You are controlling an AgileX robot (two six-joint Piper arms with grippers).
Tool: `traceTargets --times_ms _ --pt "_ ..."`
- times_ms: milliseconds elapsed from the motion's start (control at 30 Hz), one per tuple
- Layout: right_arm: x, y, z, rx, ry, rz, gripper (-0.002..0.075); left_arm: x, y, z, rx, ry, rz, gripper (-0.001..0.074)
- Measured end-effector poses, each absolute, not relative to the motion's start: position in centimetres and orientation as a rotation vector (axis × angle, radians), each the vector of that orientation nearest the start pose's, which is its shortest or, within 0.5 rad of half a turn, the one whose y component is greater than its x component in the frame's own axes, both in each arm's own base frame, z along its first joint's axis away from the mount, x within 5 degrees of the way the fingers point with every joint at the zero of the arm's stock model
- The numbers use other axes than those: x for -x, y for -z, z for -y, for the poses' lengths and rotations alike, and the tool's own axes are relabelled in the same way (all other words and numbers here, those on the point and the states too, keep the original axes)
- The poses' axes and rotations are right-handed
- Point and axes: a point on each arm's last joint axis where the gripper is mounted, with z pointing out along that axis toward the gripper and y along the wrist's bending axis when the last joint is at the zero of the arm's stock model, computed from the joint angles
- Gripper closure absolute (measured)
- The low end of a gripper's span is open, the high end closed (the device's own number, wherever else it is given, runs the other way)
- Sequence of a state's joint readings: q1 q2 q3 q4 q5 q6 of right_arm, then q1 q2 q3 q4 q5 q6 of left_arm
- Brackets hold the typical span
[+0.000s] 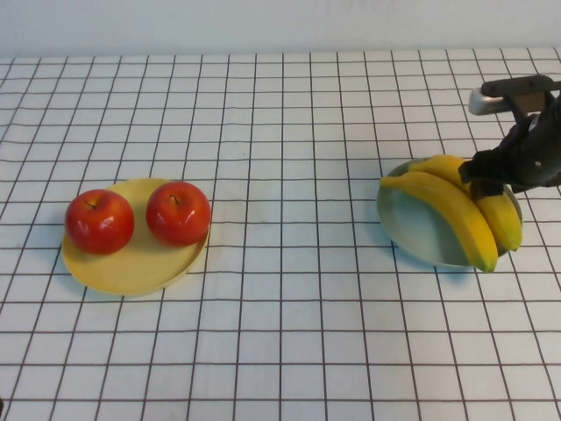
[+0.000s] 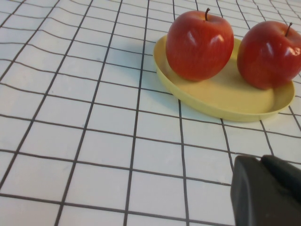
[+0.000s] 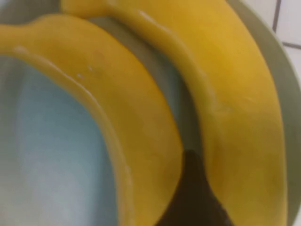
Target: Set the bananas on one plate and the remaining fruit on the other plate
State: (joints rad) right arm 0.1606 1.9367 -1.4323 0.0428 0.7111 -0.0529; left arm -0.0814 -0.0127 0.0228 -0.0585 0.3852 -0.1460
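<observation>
Two red apples (image 1: 99, 221) (image 1: 178, 212) sit on the pale yellow plate (image 1: 131, 267) at the left; they also show in the left wrist view (image 2: 200, 44) (image 2: 269, 54) on that plate (image 2: 221, 99). Two yellow bananas (image 1: 451, 215) (image 1: 500, 215) lie side by side on the blue-green plate (image 1: 412, 232) at the right. My right gripper (image 1: 486, 180) is down over the far banana (image 3: 240, 94), beside the near banana (image 3: 117, 108). My left gripper (image 2: 265, 188) is shut and empty, low over the cloth near the yellow plate.
A white cloth with a black grid (image 1: 289, 307) covers the whole table. The two plates stand far apart, with bare cloth between them and in front.
</observation>
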Motion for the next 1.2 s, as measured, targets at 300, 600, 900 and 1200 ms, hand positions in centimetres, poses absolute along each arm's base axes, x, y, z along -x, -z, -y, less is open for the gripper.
traceTargets --times_ms 300,600,900,1200 --pt "-36.0 -28.7 -10.4 0.261 -0.212 -2.144 0.0692 -5.2 -17.2 0.6 0.097 0.214 -1.881 0.0737" --pt "-26.5 -31.8 -10.9 0.325 -0.296 -1.874 0.0739 -5.2 -17.2 0.6 0.097 0.214 -1.881 0.0737" --pt "-18.1 -32.4 -7.9 0.401 -0.265 -1.726 0.074 -5.2 -17.2 0.6 0.097 0.214 -1.881 0.0737" --pt "-11.6 -27.2 -4.7 0.366 -0.258 -1.718 0.074 -5.2 -17.2 0.6 0.097 0.214 -1.881 0.0737"
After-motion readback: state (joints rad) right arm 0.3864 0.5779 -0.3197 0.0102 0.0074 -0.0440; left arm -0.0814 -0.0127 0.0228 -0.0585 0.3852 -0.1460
